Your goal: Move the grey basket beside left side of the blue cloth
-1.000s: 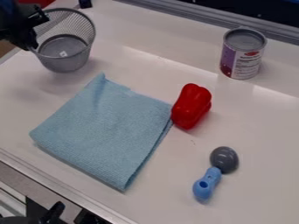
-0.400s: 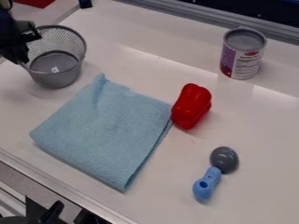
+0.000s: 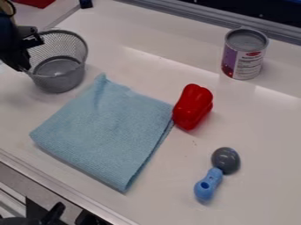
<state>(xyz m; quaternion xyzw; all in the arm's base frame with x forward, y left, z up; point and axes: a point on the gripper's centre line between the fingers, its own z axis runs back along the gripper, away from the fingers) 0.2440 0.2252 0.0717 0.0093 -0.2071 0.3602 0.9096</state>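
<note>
The grey basket (image 3: pixel 57 81), a round vessel of wire mesh with a solid lower wall, is seen at the upper left of the white work surface (image 3: pixel 153 197), with its mouth facing upward. It is placed just below and to the image-right of the black gripper (image 3: pixel 24 66), by which its rim is met at the image-left side. The gripper is clamped on the basket's wall at that rim, while the rest of the basket is left projecting away from the gripper toward the middle of the surface. Whether the basket's base is borne by the surface or held slightly above it cannot be told. Just beside the basket, toward the lower right, the raised upper corner of the blue cloth (image 3: pixel 106 132) is found; the cloth is folded and laid flat at a slant. At the cloth's image-right corner a red toy pepper (image 3: pixel 192 107) is positioned, its lower left side set against the cloth's edge. Farther outward, a spoon-like utensil (image 3: pixel 208 184) with a blue handle and a grey rounded head is laid at the lower right, its head directed away from the viewer. At the upper right, well apart from the basket, a can (image 3: pixel 244 55) with a purple and white label is stood upright.
</note>
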